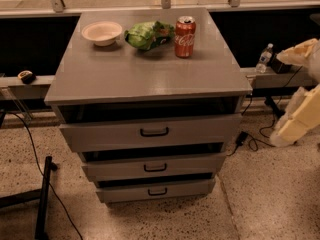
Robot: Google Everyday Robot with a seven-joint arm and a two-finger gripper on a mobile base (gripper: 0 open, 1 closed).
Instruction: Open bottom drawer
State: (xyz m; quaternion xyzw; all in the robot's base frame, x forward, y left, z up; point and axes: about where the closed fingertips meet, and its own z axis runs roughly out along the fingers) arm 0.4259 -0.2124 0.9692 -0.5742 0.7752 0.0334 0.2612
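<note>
1. Bottom drawer [125, 192]: lowest and narrowest of three grey fronts under the table [150, 79], just above the floor [260, 204] and directly below the middle drawer [115, 167]. Judged not yet pulled out.
2. Handle [157, 191]: small black bar at the middle of that front, with its long axis horizontal, running side to side in the camera view.
3. End effector [292, 121]: cream-coloured, at the right edge of the camera view, off the table's right side and well apart from it, higher than the table top. Released, not clenched.
4. Key relation: handle lies down and leftward in the view from the end effector. Sits on the face turned toward the camera, not on the side nearest the end effector.
5. Likely need: drop low, come round to the front, meet the bar across its length, then pull straight out toward the camera. Risk of catching the middle drawer's handle instead, just above.
</note>
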